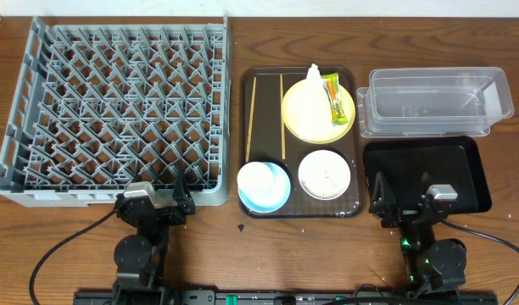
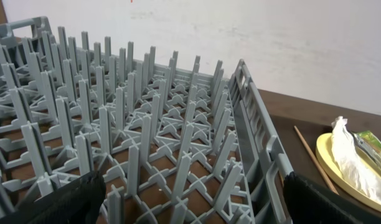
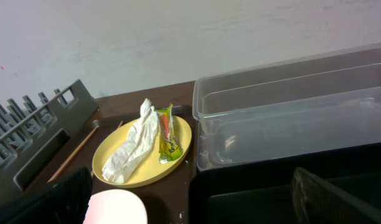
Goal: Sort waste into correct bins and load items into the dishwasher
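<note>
On the brown serving tray [image 1: 351, 144] a yellow plate [image 1: 304, 114] holds the crumpled tissue [image 1: 314, 78] and the yellow-green wrapper [image 1: 334, 97]. Two chopsticks [image 1: 251, 114] lie left of it. In front are the light blue bowl [image 1: 276, 196], with a white round cup-like thing [image 1: 259, 180] in it, and the white bowl with rice scraps [image 1: 325, 174]. The grey rack [image 1: 115, 102] is at the left. The clear tub [image 1: 433, 102] and black tray [image 1: 425, 174] are at the right. My left gripper [image 1: 155, 203] is open at the rack's front edge. My right gripper [image 1: 405, 203] is open at the black tray's front.
The left wrist view shows the rack's pegs [image 2: 147, 137] and the plate's edge [image 2: 352, 180] at the right. The right wrist view shows the plate [image 3: 147, 171], tissue [image 3: 134, 146], wrapper [image 3: 167, 134], tub [image 3: 290, 118] and black tray [image 3: 253, 186]. Cables run along the table's front.
</note>
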You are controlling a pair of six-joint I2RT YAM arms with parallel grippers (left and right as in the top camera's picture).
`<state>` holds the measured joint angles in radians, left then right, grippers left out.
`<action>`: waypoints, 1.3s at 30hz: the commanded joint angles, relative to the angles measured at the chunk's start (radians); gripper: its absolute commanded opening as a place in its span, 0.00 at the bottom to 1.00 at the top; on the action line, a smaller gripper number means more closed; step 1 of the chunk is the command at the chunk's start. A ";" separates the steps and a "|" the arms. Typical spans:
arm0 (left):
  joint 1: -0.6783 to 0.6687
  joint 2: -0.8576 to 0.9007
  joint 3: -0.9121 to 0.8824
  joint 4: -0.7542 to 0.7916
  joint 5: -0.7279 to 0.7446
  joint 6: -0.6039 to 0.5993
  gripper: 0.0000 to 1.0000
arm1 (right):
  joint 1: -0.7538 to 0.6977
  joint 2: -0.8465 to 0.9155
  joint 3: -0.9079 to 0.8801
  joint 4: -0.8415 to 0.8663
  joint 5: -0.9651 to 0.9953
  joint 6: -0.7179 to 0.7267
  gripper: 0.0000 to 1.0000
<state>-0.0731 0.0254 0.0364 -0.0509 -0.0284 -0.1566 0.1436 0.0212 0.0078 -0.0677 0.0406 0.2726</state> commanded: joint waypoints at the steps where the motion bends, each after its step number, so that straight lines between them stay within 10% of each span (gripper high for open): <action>1: 0.003 -0.002 -0.032 -0.001 0.003 0.011 0.92 | 0.007 -0.009 -0.002 -0.004 -0.004 -0.011 0.99; 22: 0.003 0.081 0.272 0.105 0.239 0.018 0.92 | 0.007 0.033 0.178 0.072 -0.023 -0.140 0.99; 29: 0.003 0.465 0.695 -0.218 0.273 0.018 0.93 | 0.007 0.433 0.588 -0.171 -0.174 -0.148 0.99; 39: 0.003 0.920 1.205 -0.666 0.430 0.018 0.93 | 0.024 1.239 1.483 -0.938 -0.346 -0.155 0.99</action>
<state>-0.0731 0.8841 1.1519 -0.6697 0.3443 -0.1520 0.1501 1.0843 1.2881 -0.8829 -0.2424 0.1474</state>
